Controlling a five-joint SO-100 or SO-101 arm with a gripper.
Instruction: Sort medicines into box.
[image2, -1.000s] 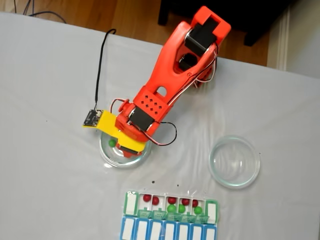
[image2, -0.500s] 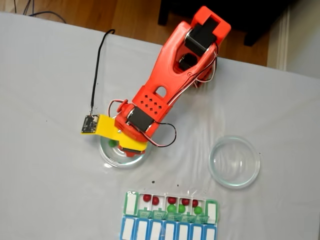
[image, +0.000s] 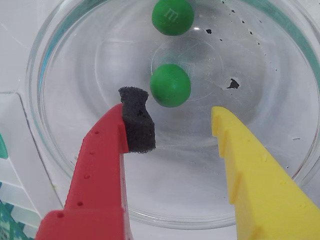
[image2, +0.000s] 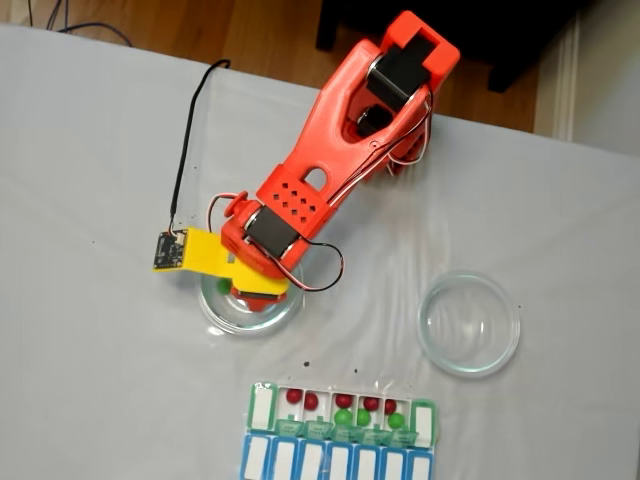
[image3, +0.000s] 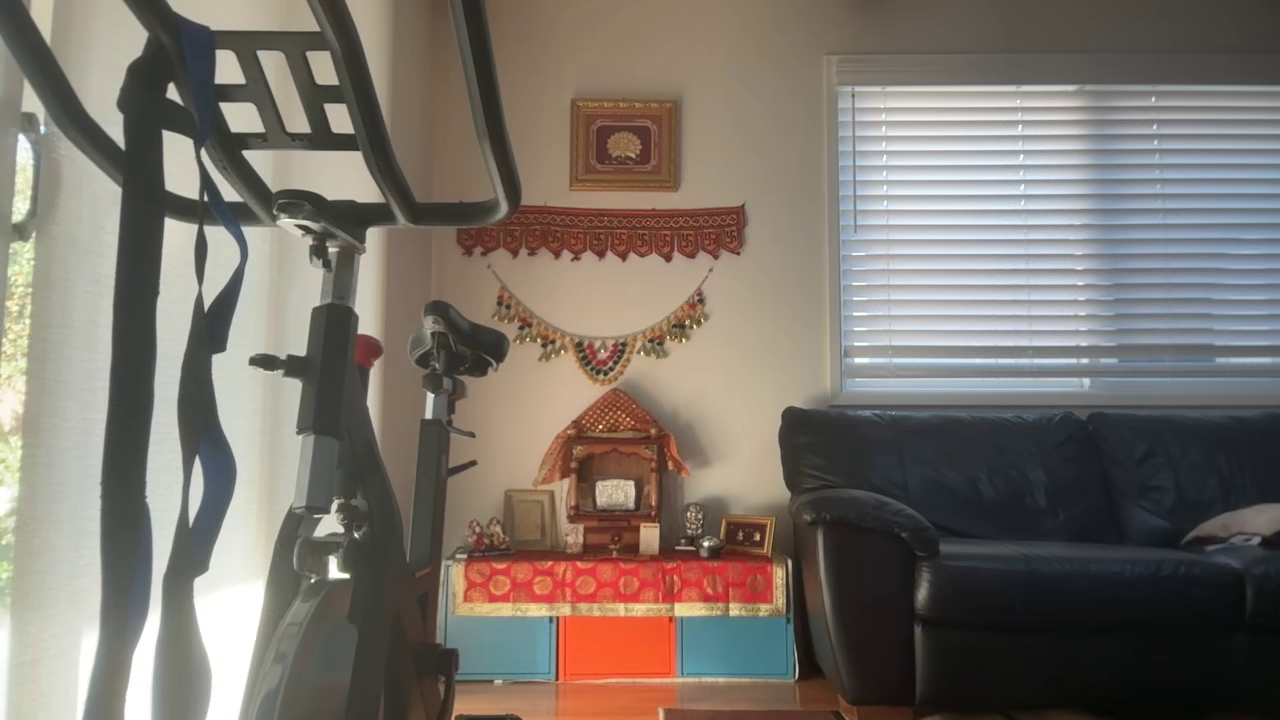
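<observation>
Gripper (image: 172, 127) is wide open over the glass dish (image: 55, 150), w/ nothing held. One finger is red plastic w/ a black foam pad (image: 136, 120) on its tip. The other is yellow plastic w/ little steps on its edge.

Biggest first: the orange arm (image2: 330, 140) is smooth hard plastic, stretched over a soft white cloth table (image2: 90, 380). Next, two round clear dishes. The one under the arm (image2: 215, 315) has balls left in it; the far one (image2: 470, 322) looks bare. Then the box (image2: 342, 411), a long green & white plastic row, sits near the bottom edge, touching a blue & white row (image2: 335, 460).

Smallest: the medicines. Two shiny round green balls (image: 170, 84) lie in the dish, one just past the finger tips. In the box I count approx 5 red (image2: 294, 396) & 3 green (image2: 343, 416) balls.

So most is done, I think. Two green ones left to move.
</observation>
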